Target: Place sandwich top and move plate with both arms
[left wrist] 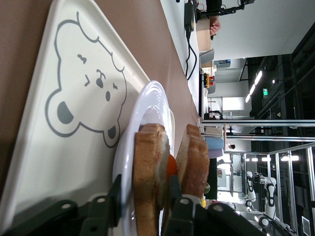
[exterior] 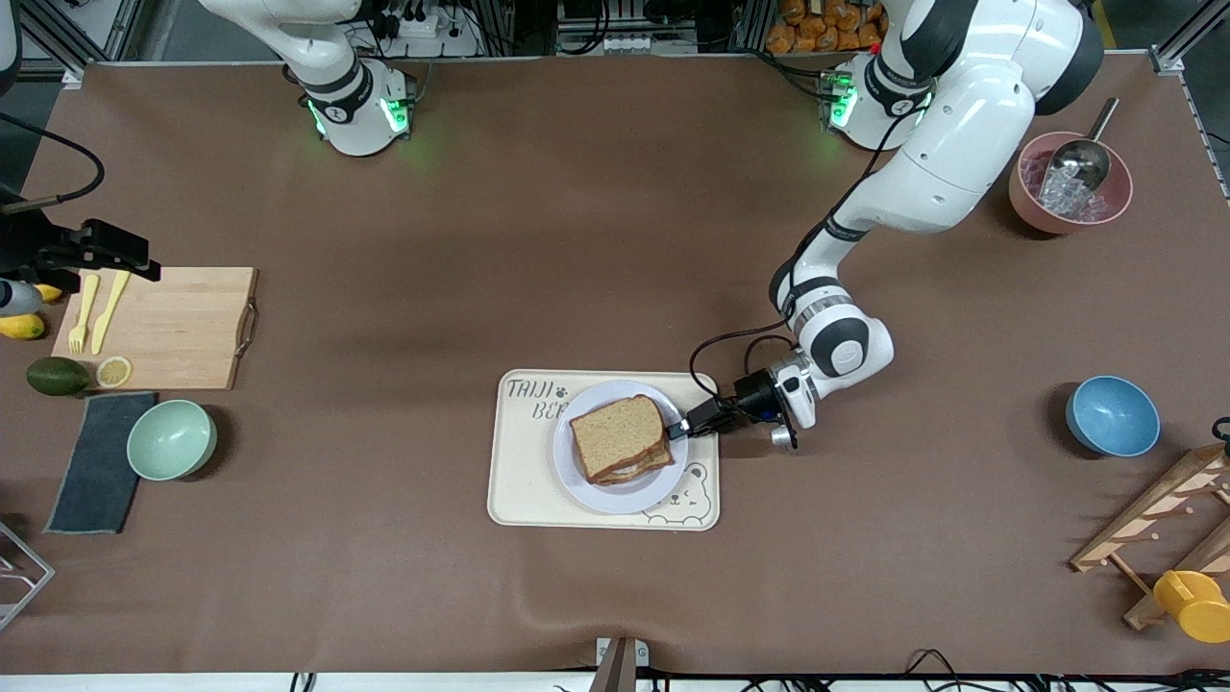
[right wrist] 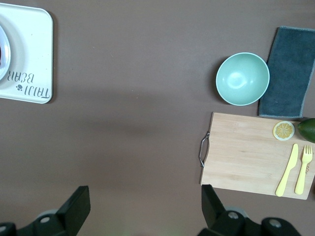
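The sandwich top (exterior: pixel 618 428) lies on the egg slice on the plate (exterior: pixel 615 495), which sits on the cream bear tray (exterior: pixel 524 481). My left gripper (exterior: pixel 678 429) is low at the plate's edge toward the left arm's end. In the left wrist view the left gripper (left wrist: pixel 142 201) is open. One finger is outside the plate's rim (left wrist: pixel 147 105), the other by the egg layer. The lower slice (left wrist: pixel 147 167) is between them and the sandwich top (left wrist: pixel 193 162) is beside. My right gripper (right wrist: pixel 142 211) is open and empty, high over bare table; it shows at the left edge of the front view.
A wooden board (exterior: pixel 168 327) with yellow cutlery, a green bowl (exterior: pixel 171 438) and a grey cloth (exterior: pixel 96 461) lie at the right arm's end. A pink bowl with a scoop (exterior: pixel 1070 187), a blue bowl (exterior: pixel 1112 415) and a wooden rack (exterior: pixel 1172 519) stand at the left arm's end.
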Tool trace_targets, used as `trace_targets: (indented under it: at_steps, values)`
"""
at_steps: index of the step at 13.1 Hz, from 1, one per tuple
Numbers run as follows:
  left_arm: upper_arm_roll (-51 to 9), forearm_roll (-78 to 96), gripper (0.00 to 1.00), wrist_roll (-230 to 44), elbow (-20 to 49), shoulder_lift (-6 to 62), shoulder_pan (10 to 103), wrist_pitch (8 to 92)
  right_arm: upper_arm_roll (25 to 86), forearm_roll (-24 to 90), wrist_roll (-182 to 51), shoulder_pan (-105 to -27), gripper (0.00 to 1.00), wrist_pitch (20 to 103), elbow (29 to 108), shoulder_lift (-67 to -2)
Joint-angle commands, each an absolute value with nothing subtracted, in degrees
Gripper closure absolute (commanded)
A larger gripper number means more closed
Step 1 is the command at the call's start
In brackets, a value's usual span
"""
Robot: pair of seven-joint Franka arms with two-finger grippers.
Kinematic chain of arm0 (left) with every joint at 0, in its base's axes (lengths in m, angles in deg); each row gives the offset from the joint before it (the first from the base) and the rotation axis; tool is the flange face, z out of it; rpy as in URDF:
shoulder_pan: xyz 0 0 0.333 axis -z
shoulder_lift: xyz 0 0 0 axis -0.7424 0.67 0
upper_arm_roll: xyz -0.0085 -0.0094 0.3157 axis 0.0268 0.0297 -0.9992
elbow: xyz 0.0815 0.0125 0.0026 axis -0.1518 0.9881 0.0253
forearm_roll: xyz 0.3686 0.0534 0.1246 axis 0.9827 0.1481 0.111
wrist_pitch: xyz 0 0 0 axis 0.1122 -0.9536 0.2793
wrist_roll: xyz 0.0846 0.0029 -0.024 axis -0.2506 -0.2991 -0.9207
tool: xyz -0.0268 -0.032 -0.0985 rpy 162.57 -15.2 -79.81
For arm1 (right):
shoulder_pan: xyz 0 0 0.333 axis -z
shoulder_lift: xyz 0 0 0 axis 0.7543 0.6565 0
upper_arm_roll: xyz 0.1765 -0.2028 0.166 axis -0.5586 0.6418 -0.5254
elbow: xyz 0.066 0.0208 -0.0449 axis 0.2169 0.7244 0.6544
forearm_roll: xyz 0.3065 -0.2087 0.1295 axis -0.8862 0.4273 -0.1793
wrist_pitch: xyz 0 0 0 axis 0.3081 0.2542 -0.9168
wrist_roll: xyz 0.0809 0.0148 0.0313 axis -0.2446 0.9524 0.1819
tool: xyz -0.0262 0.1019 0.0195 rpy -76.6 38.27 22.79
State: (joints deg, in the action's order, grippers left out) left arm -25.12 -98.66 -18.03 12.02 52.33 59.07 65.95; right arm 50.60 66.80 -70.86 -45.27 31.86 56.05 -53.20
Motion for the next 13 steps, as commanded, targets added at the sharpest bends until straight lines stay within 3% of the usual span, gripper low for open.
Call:
trace_targets:
  at_steps: [1, 13]
  values:
    - [-25.7, -98.1, 0.0, -17.2, 12.0, 52.9, 58.8, 66.3, 50.2, 66.9, -70.3, -44.7, 0.0, 31.8, 55.8, -53.4]
    - [-26.4, -91.8, 0.0, -18.1, 11.5, 51.3, 57.3, 66.2, 50.2, 66.9, -70.3, -44.4, 0.0, 31.9, 55.9, -52.9]
